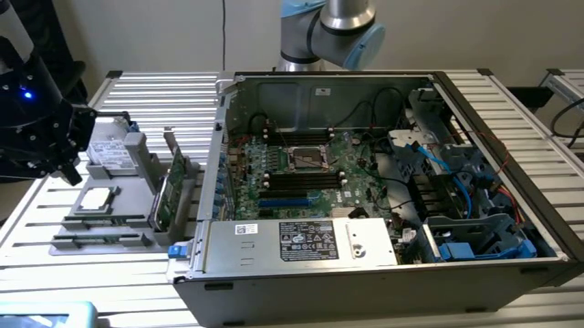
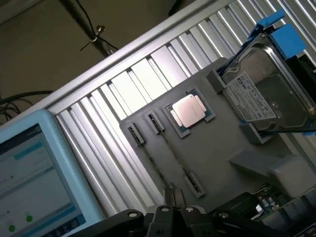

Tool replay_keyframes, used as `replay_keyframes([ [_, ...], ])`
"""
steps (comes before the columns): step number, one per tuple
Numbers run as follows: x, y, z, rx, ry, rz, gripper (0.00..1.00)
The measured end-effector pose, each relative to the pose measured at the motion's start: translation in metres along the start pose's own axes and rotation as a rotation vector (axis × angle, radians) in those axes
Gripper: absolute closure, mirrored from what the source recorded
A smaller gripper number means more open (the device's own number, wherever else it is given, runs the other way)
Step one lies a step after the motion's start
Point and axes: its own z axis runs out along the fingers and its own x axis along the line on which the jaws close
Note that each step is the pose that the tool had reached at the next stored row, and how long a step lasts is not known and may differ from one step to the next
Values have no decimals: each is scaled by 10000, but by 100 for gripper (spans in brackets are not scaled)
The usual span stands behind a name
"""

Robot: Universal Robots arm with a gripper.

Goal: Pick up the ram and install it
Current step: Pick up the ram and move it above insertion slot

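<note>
Two rams stand on edge in the grey holder (image 1: pixel 137 205) at the exterior view's left; the nearer one (image 1: pixel 102 221) shows as a thin stick (image 2: pixel 174 157) between small clips. My gripper (image 1: pixel 70 175) hangs above the holder's near side, by the rams, with its fingers (image 2: pixel 169 196) close together and nothing between them. In the wrist view the fingertips sit just over one end of the ram rows. The motherboard (image 1: pixel 301 171) lies in the opened computer case (image 1: pixel 365 273), with long black slots (image 1: pixel 303 181) below the processor socket.
The holder also carries a square silver processor (image 2: pixel 190 111), a hard drive (image 2: pixel 261 96) and a tall green expansion card (image 1: pixel 174 184). A blue-framed screen (image 2: pixel 34 182) sits near the table's edge. Cables and blue drive brackets crowd the case's right side.
</note>
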Motion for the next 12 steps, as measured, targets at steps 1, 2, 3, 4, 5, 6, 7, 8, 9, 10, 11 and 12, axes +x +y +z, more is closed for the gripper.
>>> replay_keyframes([
  [1, 0, 0, 0, 5, 14, -186, 89],
  [2, 0, 0, 0, 9, 30, -369, 89],
  [3, 0, 0, 0, 13, 44, -549, 89],
  [4, 0, 0, 0, 18, 58, -728, 89],
  [5, 0, 0, 0, 22, 72, -913, 89],
  [6, 0, 0, 0, 27, 85, -1082, 89],
  [7, 0, 0, 0, 32, 101, -1282, 89],
  [8, 0, 0, 0, 36, 114, -1446, 89],
  [9, 0, 0, 0, 40, 128, -1624, 89],
  [10, 0, 0, 0, 45, 143, -1815, 89],
  [11, 0, 0, 1, 50, 157, -1994, 89],
  [12, 0, 0, 1, 56, 170, -2178, 89],
])
